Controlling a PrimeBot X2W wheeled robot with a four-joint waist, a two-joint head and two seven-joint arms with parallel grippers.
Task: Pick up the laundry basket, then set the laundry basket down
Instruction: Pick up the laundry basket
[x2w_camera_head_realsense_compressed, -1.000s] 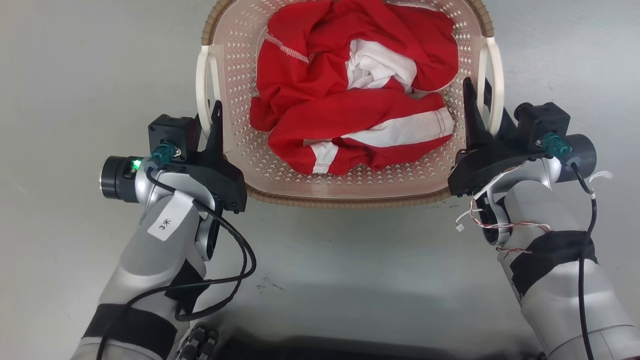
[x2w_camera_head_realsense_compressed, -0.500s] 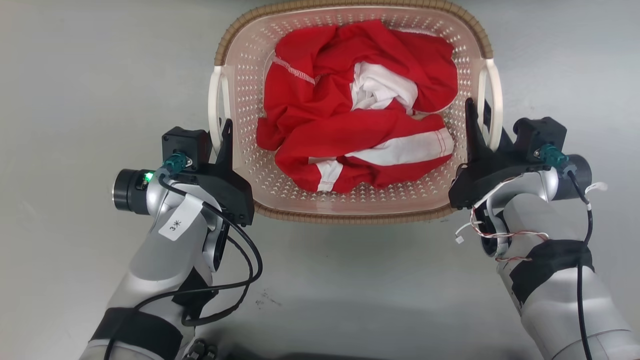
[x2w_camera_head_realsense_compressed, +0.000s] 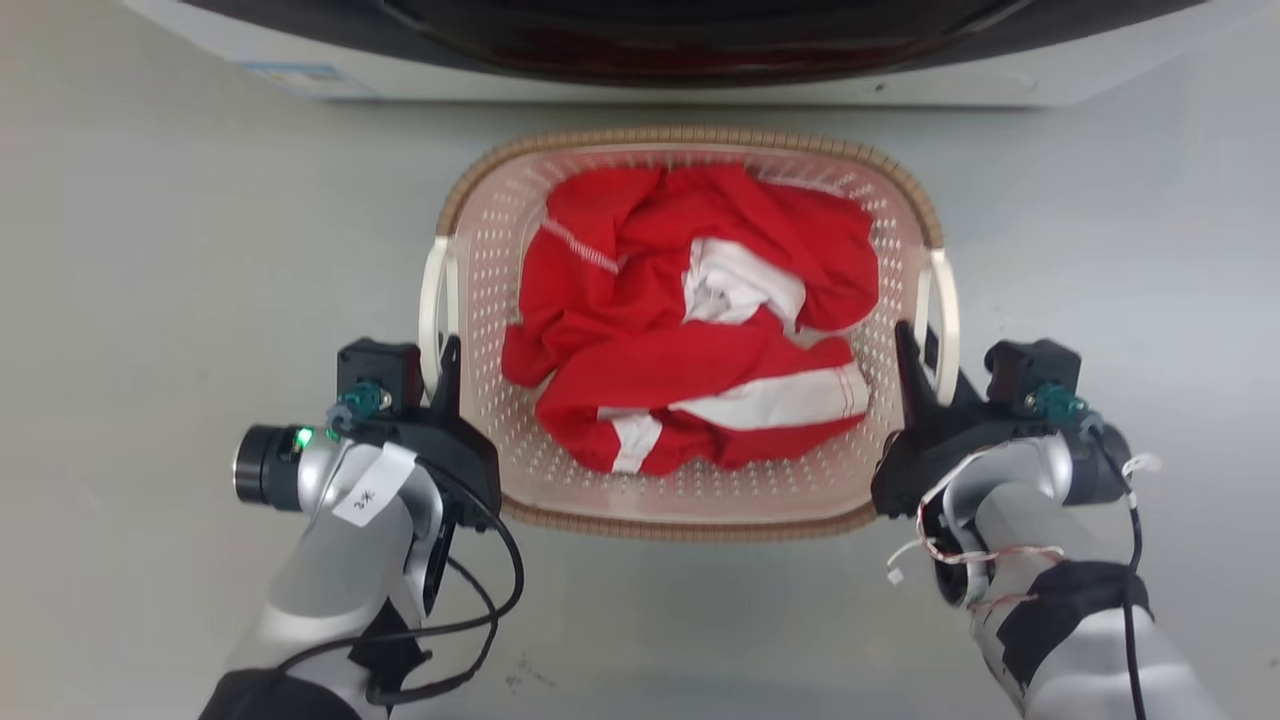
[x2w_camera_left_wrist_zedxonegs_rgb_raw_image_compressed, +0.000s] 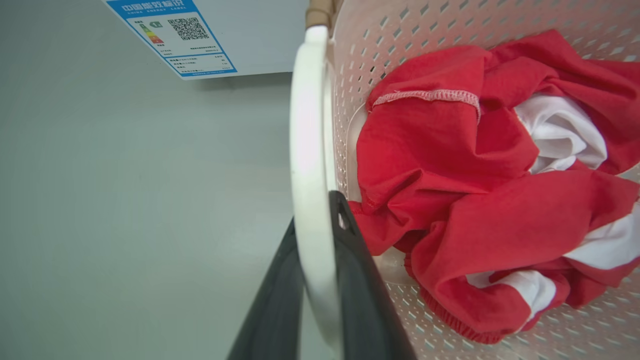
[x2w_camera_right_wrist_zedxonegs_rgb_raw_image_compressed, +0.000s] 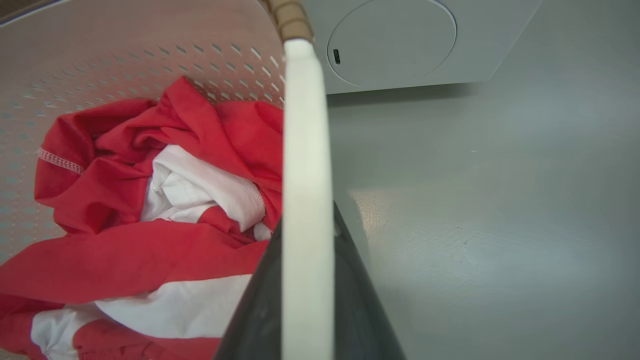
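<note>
The laundry basket (x2w_camera_head_realsense_compressed: 690, 135), pale pink and perforated with a brown woven rim, sits mid-view over the grey floor, and whether it touches the floor is unclear. It holds crumpled red and white clothes (x2w_camera_head_realsense_compressed: 690, 320). My left gripper (x2w_camera_head_realsense_compressed: 440, 370) is shut on the basket's left white handle (x2w_camera_left_wrist_zedxonegs_rgb_raw_image_compressed: 307, 150), one dark finger on each side of it. My right gripper (x2w_camera_head_realsense_compressed: 915, 350) is shut on the right white handle (x2w_camera_right_wrist_zedxonegs_rgb_raw_image_compressed: 305, 175) in the same way. Both forearms reach up from the bottom corners of the head view.
A white washer (x2w_camera_head_realsense_compressed: 640, 85) with a dark door opening stands just beyond the basket's far rim. It carries an energy label (x2w_camera_left_wrist_zedxonegs_rgb_raw_image_compressed: 170, 35) at its lower left and a round cover (x2w_camera_right_wrist_zedxonegs_rgb_raw_image_compressed: 392, 40) at its lower right. Bare grey floor (x2w_camera_head_realsense_compressed: 150, 300) lies on both sides.
The whole head picture has shifted, bringing the washer front into view at the top. The basket and both grippers now look smaller and lower in the picture. Both grips on the handles have tightened.
</note>
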